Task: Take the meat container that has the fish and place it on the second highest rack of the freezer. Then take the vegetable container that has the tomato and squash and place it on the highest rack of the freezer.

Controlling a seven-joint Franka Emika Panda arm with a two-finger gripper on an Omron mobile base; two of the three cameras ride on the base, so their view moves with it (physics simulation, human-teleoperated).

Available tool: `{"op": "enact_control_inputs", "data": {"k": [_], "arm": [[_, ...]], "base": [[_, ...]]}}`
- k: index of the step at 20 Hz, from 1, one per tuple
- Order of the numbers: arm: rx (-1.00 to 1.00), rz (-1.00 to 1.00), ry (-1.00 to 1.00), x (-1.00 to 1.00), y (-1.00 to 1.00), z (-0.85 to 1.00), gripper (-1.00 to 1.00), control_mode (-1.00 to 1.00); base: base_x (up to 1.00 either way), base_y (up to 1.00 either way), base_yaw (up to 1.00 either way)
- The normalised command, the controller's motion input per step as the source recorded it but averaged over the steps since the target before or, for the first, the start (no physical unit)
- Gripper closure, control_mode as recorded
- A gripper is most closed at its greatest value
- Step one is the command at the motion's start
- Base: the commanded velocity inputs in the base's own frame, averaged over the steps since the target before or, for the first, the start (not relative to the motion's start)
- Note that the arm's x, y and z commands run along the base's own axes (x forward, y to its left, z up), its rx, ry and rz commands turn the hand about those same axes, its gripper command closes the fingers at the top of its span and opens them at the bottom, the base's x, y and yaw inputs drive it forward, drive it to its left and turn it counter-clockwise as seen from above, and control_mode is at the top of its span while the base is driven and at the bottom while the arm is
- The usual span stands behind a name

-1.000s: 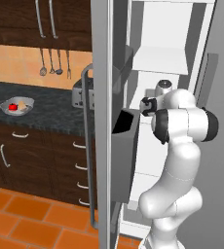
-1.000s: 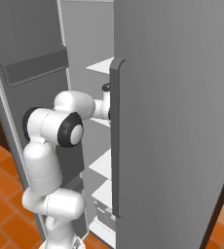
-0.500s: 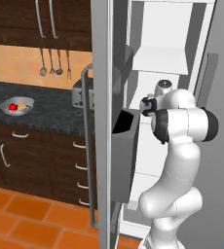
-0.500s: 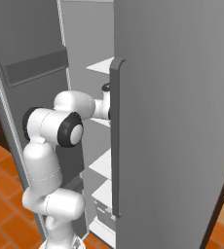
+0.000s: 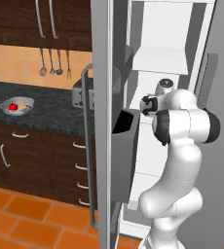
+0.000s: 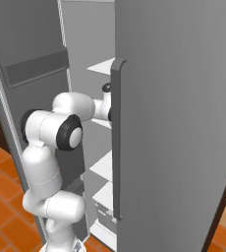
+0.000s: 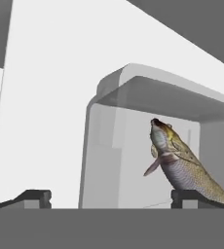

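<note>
In the hand view the meat container, a clear box, stands on white freezer surface just ahead with the fish inside it. My gripper is open; its fingertips stand wide on either side of the box's near end, gripping nothing. The arm reaches into the freezer at the level of the second highest rack, below the highest rack. The vegetable container sits on the dark counter at left, holding the tomato and squash.
The freezer's left door carries a long grey handle and a dark bin close beside my wrist. The right door hides the hand from that side. Lower white shelves lie below. Utensils hang over the counter.
The jaws have spread wide and let go of the meat container. The arm has begun to draw back slightly; the rest of the scene stands the same in both base views.
</note>
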Motion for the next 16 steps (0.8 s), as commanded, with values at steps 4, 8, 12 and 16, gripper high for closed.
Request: {"op": "enact_control_inputs", "data": {"k": [4, 8, 12, 16], "arm": [[0.01, 0.0, 0.04, -0.04, 0.0, 0.51, -1.0, -1.0], [0.0, 0.0, 0.0, -0.22, 0.0, 0.47, -1.0, -1.0], [-0.01, 0.0, 0.0, -0.45, 0.03, 0.0, -1.0, -1.0], [-0.02, 0.0, -0.16, -0.3, 0.09, -0.14, -1.0, -1.0]], "base": [[0.0, 0.0, 0.0], [0.0, 0.0, 0.0], [0.0, 0.0, 0.0], [0.0, 0.0, 0.0]]}}
